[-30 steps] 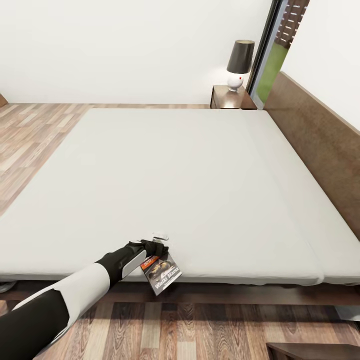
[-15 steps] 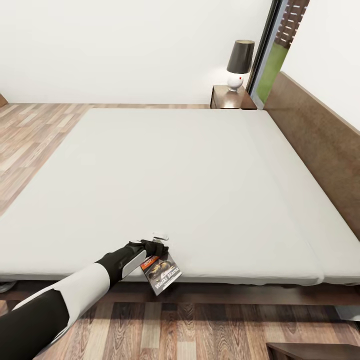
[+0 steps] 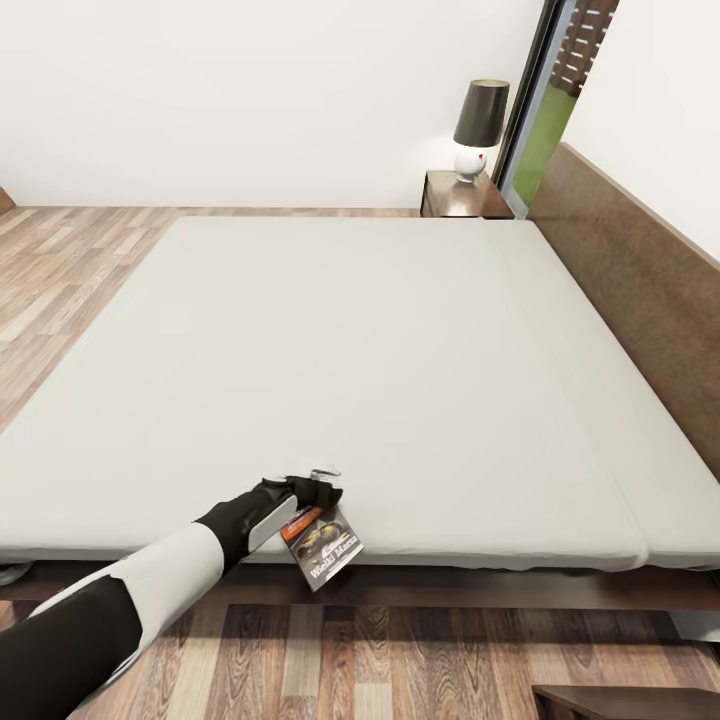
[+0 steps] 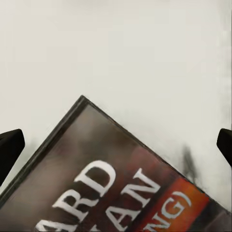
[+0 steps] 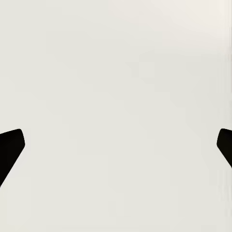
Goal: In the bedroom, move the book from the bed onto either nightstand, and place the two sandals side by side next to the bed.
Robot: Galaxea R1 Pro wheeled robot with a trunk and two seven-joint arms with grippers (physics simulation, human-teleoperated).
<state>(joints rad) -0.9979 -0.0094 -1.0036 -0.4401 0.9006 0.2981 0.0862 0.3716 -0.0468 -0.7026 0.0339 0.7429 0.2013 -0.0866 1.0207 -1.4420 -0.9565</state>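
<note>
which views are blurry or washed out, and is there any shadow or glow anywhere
Head view: sharp overall; the lamp on the nightstand glows softly on the white wall, and a dark shadow runs under the bed. Left wrist view: the book is close and blurred, its lettering soft. Right wrist view: flat, featureless pale surface between dark fingers.

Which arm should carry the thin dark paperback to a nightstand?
Left. Its hand is at the dark paperback with orange band on the near edge of the pale grey mattress; whether it grips is unclear. Right hand faces blank pale surface.
</note>
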